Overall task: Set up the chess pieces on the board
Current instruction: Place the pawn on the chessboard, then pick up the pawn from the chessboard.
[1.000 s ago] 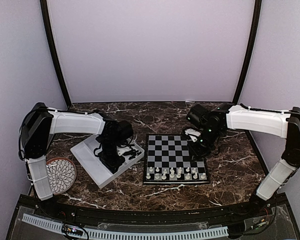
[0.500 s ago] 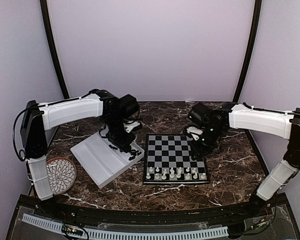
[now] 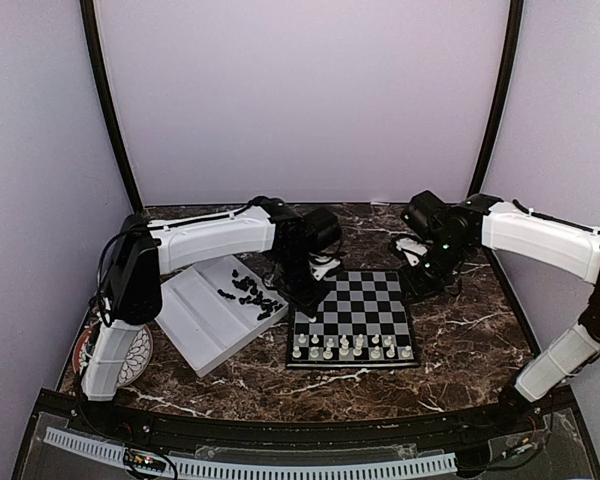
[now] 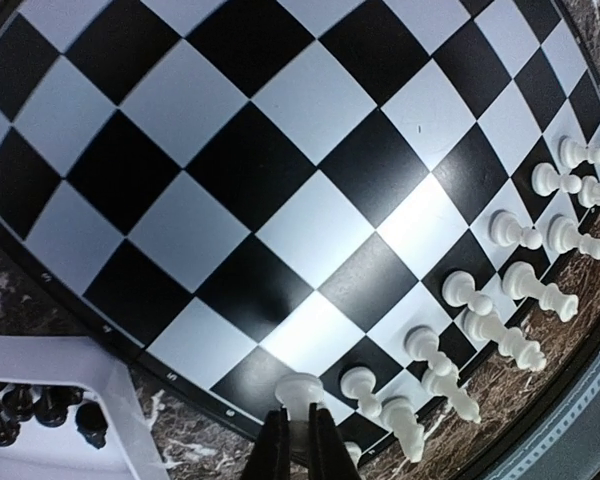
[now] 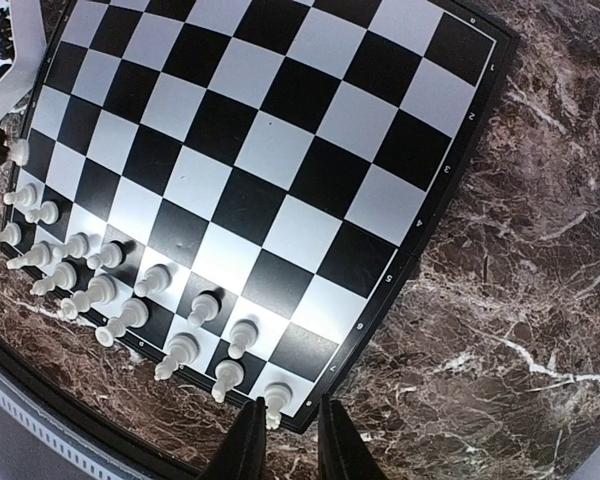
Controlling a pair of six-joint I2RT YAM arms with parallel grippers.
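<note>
1. The dark marble table [image 3: 460, 340] carries everything, with lilac walls around it.
2. The left arm [image 3: 215, 240] reaches across from the left side toward the middle. The right arm [image 3: 540, 240] bends in from the right.
3. The board [image 3: 365, 305] lies flat at the middle of the table, slightly right of centre, between the two arms.
4. The white divided tray [image 3: 195, 320] sits just beside the board's left edge, turned at an angle to it.
5. The round patterned plate [image 3: 138, 350] lies near the left corner, partly hidden behind the left arm.
6. The left gripper [image 3: 308, 292] hangs over the board's left edge, its fingers [image 4: 275, 450] clenched on a white piece.
7. The right gripper [image 5: 292, 415] hovers over the board's far right edge. Its jaws stand slightly parted with the board's corner and marble showing between them. A white figure next to one fingertip seems to stand on the board's corner square rather than in the grip.
8. The white chess pieces [image 3: 345, 347] stand upright on the two rows nearest the arm bases.
9. The black chess pieces [image 3: 248, 290] lie heaped in the tray's compartment nearest the board.
10. The white piece [image 4: 300, 388], round-headed like a pawn, is pinched upright between the left fingertips.
</note>
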